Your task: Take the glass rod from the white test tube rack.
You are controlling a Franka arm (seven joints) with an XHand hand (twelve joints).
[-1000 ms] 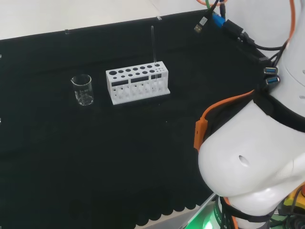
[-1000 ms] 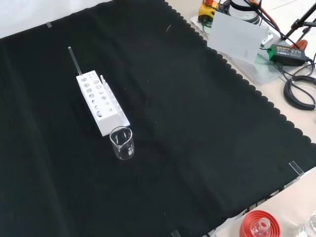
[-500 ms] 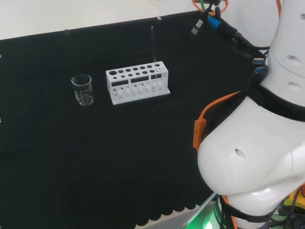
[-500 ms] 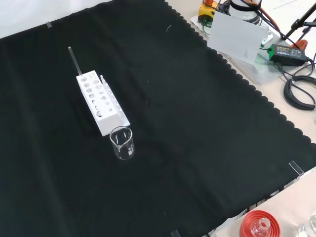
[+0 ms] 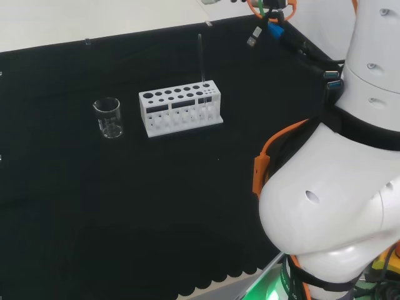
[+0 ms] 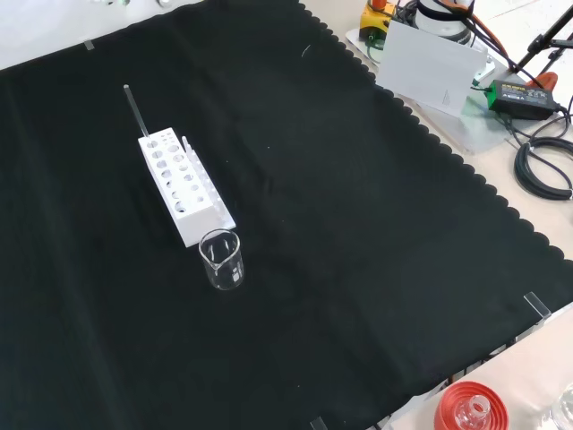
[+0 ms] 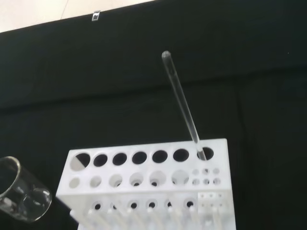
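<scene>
The white test tube rack [image 5: 180, 111] stands on the black cloth, left of the arm's links in the head view. A clear glass rod [image 5: 201, 59] stands in the back-row hole at its right end and rises well above it. In the front view the rack [image 6: 183, 184] runs away from the camera, with the rod [image 6: 136, 112] at its far end. The wrist view looks down on the rack [image 7: 144, 182] from close by; the rod [image 7: 182, 105] leans in the last large hole. Nothing touches the rod.
A small clear beaker [image 5: 108, 117] stands just off the rack's other end, nearest the camera in the front view [image 6: 222, 260]. The arm's white links [image 5: 331, 212] rise at the head view's right. A red ribbed stand [image 6: 470, 408] and cables [image 6: 546, 170] lie off the cloth.
In the head view the arm's upper links and cable bundle have swung to the left. The rack, rod and beaker have not moved.
</scene>
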